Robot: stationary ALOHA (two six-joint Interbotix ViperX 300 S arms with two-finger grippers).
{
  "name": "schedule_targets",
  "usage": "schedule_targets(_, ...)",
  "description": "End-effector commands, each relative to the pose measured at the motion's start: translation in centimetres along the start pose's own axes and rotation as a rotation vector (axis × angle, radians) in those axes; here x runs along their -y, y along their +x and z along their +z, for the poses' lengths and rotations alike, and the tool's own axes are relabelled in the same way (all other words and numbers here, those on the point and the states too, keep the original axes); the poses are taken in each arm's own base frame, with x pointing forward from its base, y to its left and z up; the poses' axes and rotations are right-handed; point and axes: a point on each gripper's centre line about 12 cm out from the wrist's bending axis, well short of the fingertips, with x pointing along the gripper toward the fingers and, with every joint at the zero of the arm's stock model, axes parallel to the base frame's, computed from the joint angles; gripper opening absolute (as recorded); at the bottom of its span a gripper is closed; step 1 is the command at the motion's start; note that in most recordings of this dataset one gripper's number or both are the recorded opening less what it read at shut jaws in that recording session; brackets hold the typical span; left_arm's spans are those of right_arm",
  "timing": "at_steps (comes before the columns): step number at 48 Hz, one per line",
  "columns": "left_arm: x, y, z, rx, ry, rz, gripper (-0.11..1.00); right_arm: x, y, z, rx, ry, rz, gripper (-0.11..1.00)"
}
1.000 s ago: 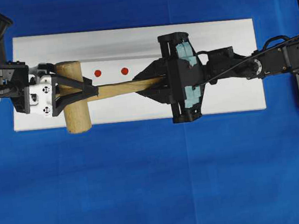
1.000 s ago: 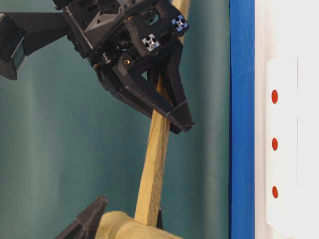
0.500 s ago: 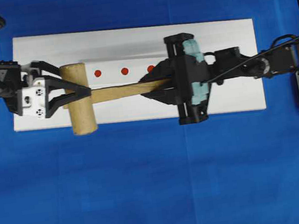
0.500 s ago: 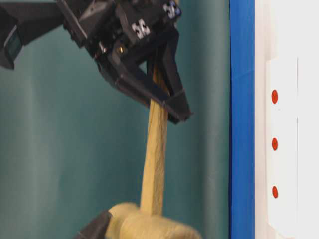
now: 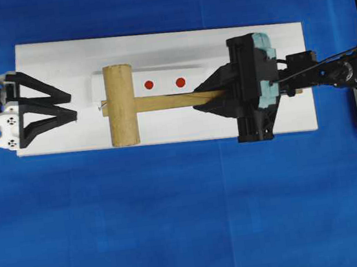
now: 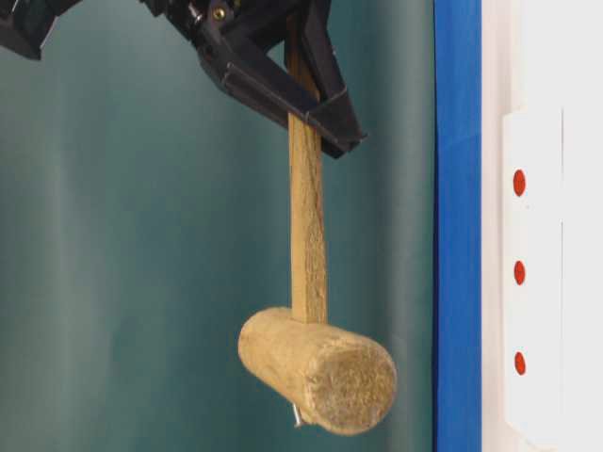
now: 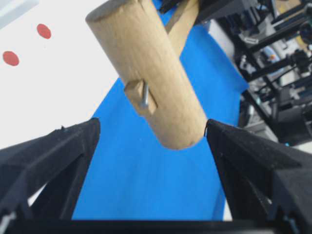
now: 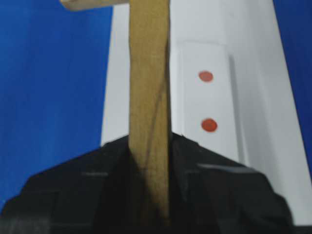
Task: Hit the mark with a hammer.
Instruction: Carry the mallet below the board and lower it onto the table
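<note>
The right tool (image 5: 202,102) is clamped on the slim squared handle of the wooden mallet (image 5: 121,105), gripping it around the middle. In the table-level view the mallet (image 6: 317,367) is held clear of the white board (image 6: 546,75), its handle parallel to the board and its thick cylindrical head at the far end from the grip. Seen from overhead, the head lies crosswise above the left half of the white board (image 5: 154,45), and two red marks (image 5: 149,85) show just right of the head, beside the handle; the table-level view shows three red marks (image 6: 519,273) in a row. The left tool (image 5: 71,104) stands wide apart and holds nothing, over the board's left edge, apart from the head. The blue cloth (image 5: 177,225) covers the tabletop around the board.
</note>
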Motion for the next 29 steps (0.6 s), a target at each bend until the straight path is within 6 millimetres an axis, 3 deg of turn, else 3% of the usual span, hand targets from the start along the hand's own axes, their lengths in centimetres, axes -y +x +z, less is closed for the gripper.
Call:
schedule_targets(1, 0.3, -0.1, 0.4, 0.011, 0.018, -0.008, 0.89, -0.1, -0.7, 1.3, 0.041, 0.010, 0.001, 0.07)
schedule_targets(10, 0.2, 0.0, 0.4, 0.009, 0.084, -0.002, 0.89, -1.0, 0.1, 1.3, 0.023, 0.045, 0.041, 0.07)
schedule_targets(29, -0.7, 0.0, 1.2, 0.036, 0.396, 0.041, 0.88, -8.1, 2.5, 0.0, -0.053, 0.117, 0.120, 0.07)
